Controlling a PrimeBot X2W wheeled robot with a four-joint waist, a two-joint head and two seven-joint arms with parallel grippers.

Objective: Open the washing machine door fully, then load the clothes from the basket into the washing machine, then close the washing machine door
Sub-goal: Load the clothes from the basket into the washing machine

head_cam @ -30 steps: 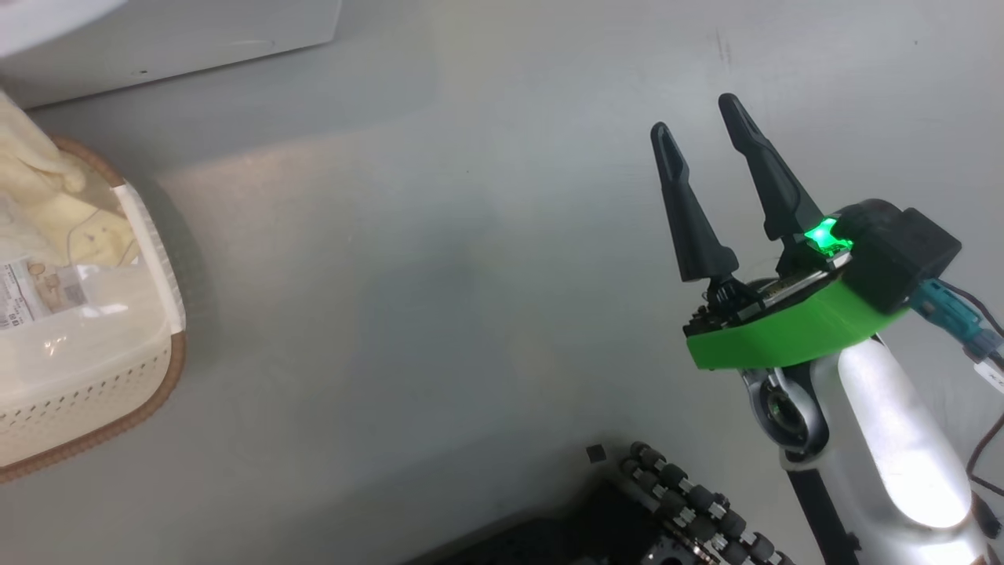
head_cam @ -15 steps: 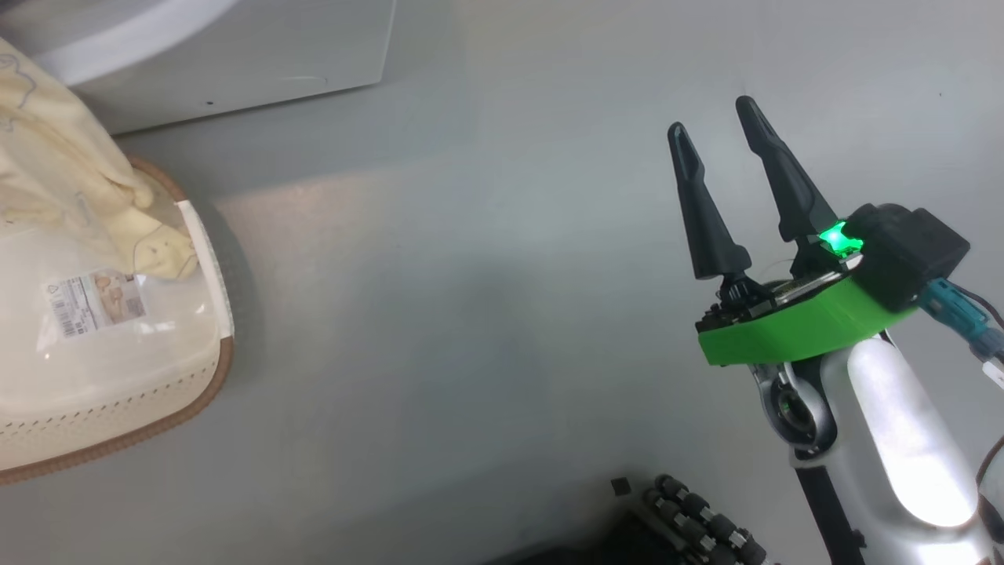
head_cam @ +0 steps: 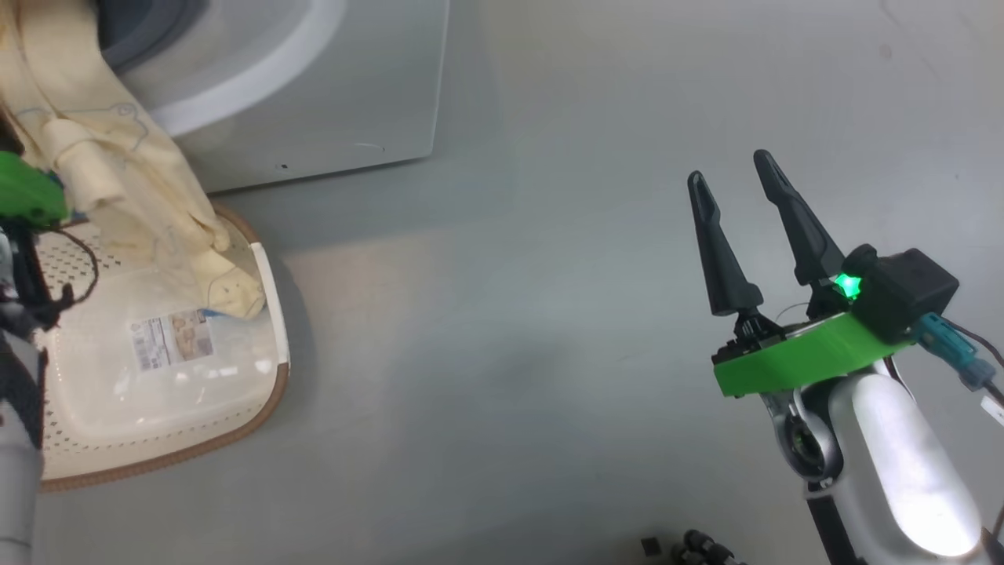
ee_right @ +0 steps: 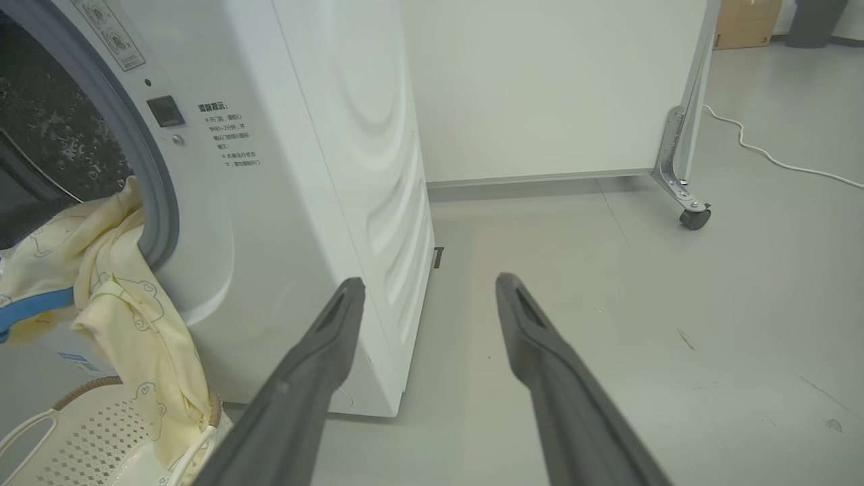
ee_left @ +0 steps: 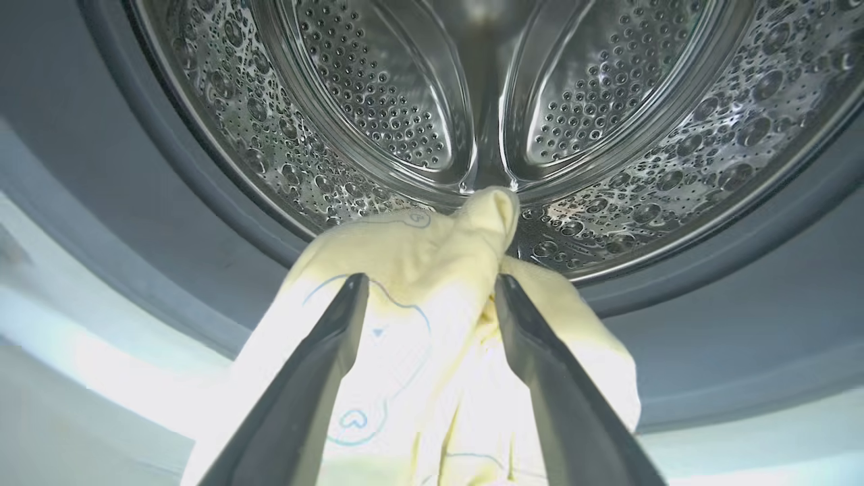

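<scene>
Two claws, one garment: the left claw (ee_left: 430,280) points into the steel drum (ee_left: 378,88) of the washing machine (head_cam: 329,102), its dark fingers spread wide with a fold of the clothes (ee_left: 405,243) bunched between them, released rather than clenched. The right claw (head_cam: 729,166) hangs equally wide and empty above the bare floor (head_cam: 510,314), well apart from the load. The cream-yellow fabric drapes over the grey gasket (ee_left: 169,202) and trails down the machine's front into the basket (head_cam: 157,408), which sits on the floor just beside the machine, its label sticker (head_cam: 172,337) exposed on the base.

Loading appears half done at best. A clean finish would likely mean closing on a thick fold, carrying it well past the gasket, and letting go only deep inside the drum. The hanging tail, with its blue band (ee_right: 34,307), would then need gathering, so that nothing lies across the lip when the door swings shut. The idle right claw could lift that tail.

Much remains unclear. Whether the fabric merely rests between the left fingers or catches on them cannot be told. The head view cuts the left arm at the frame edge, leaving a green mount (head_cam: 23,196). How far the washing machine door stands open cannot be judged, nor whether the bundle is one piece or several.
</scene>
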